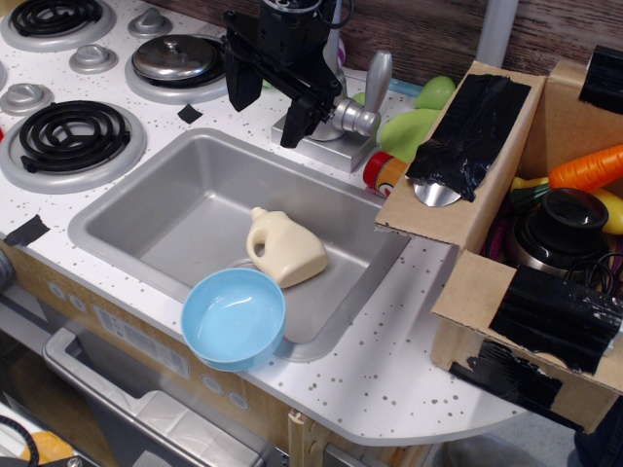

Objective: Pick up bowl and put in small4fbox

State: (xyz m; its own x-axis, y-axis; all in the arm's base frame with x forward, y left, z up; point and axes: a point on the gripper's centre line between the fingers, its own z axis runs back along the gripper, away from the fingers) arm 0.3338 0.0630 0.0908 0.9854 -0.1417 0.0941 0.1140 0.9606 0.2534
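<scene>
Light blue bowl [234, 317] sits on the sink [146, 229] rim, reachable; open, empty pincer [265, 122] hovers above; small4fbox [531, 253] waits right.

The robot's body is black throughout — a blocky housing up top, matte and angular, with stepped edges and dark recesses. Below it the claw [273, 102] divides into two flat, tapering black fingers [241, 83], plain and unmarked. Screws and cables are too dark to make out.
</scene>
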